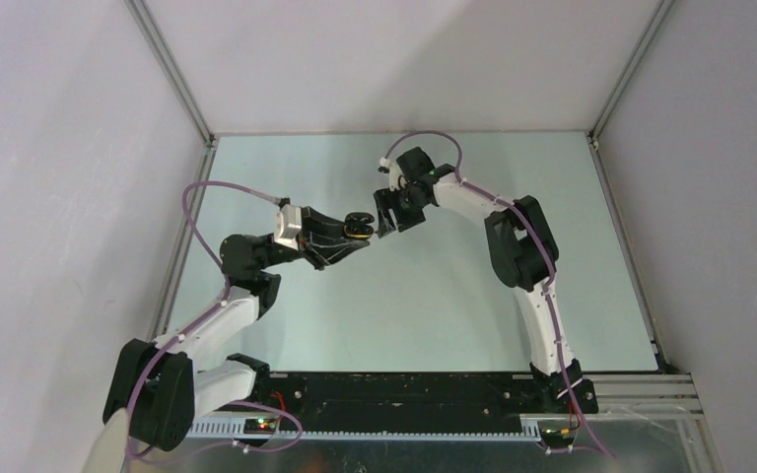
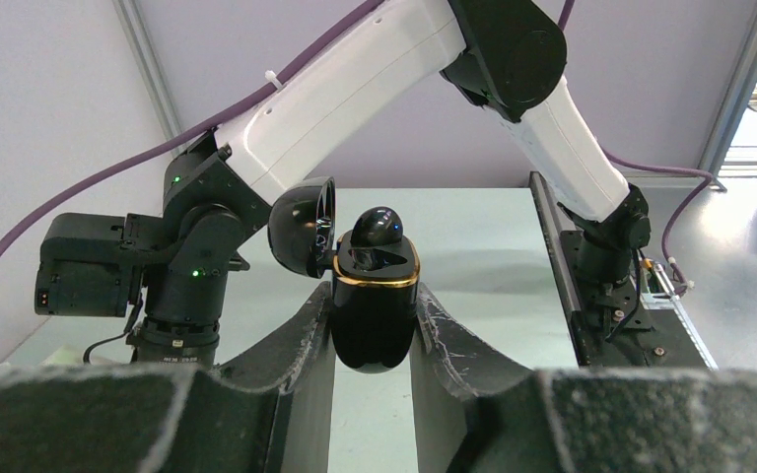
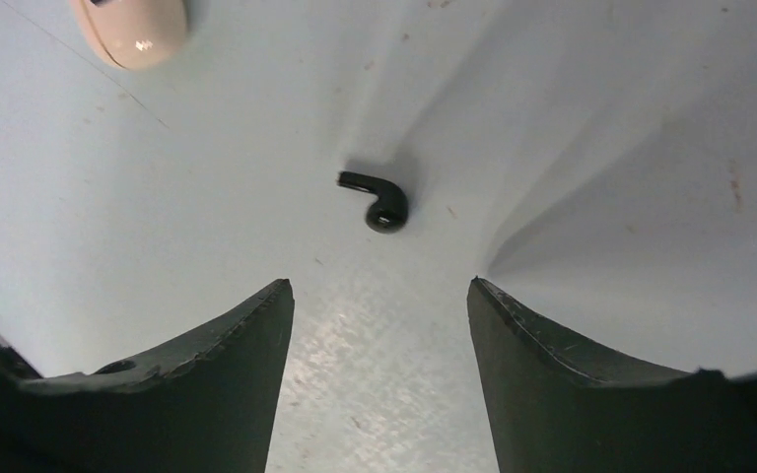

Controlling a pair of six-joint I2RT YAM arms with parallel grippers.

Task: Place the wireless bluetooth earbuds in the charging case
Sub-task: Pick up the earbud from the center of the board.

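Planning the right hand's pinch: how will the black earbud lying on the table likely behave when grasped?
The black earbud is tiny beside the open right hand, so it is probably very light and easily flicked aside. Its rounded bulb may slip out when squeezed, while the bent stem likely stops it rolling far. It looks rigid.

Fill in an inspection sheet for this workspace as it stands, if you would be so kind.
Surface: pale green table, faint scuffs.
Job's things: black charging case, lid open, with a seated earbud in it; a loose earbud, black, lies on the table.
Clutter: cream rounded object, cut off at the frame edge; cannot tell what it is.
Claws: left claw shut on the case, holding it off the table; right claw open, pointed at the loose earbud.
Cables: purple cable looped along each arm, away from the case.
Surroundings: white walls, metal frame posts.
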